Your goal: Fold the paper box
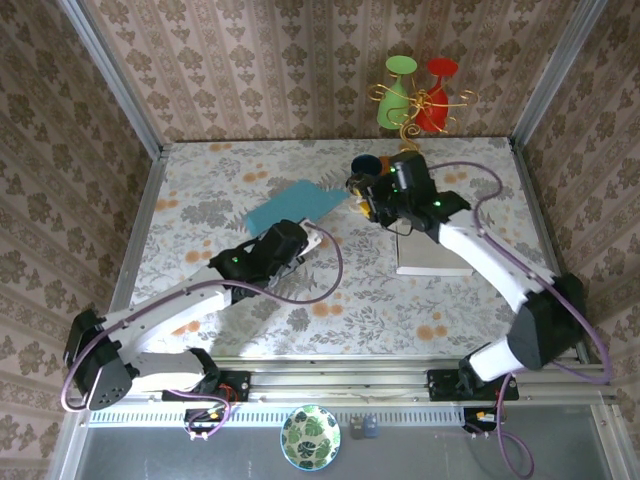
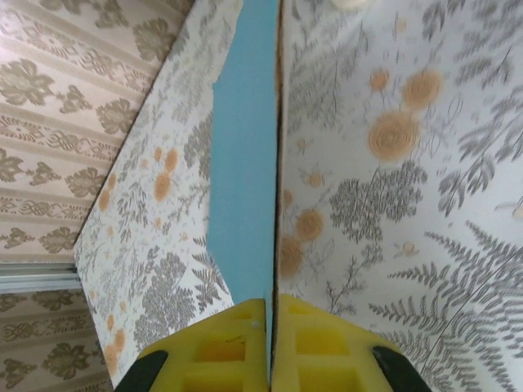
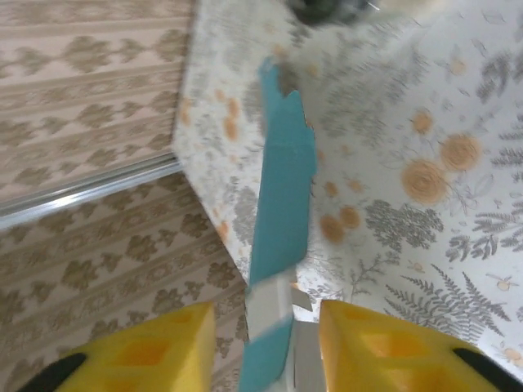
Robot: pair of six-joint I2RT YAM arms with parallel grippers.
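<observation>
The paper box (image 1: 295,205) is a flat teal sheet held up over mid-table. My left gripper (image 1: 296,232) sits at its near edge. In the left wrist view the yellow fingers (image 2: 225,347) are pressed together on the edge of the teal paper box (image 2: 245,163), which runs away from them edge-on. My right gripper (image 1: 358,200) is at the sheet's right end. In the right wrist view the right gripper (image 3: 265,347) stands open, and the teal paper box (image 3: 284,204), with a grey-white flap, hangs loose between the spread yellow fingers (image 3: 384,351).
A grey flat book-like slab (image 1: 432,255) lies under the right forearm. A dark cup (image 1: 365,165) stands behind the right gripper. Green and red vases on a gold wire stand (image 1: 420,95) are at the back wall. A patterned bowl (image 1: 310,437) sits below the table's front rail.
</observation>
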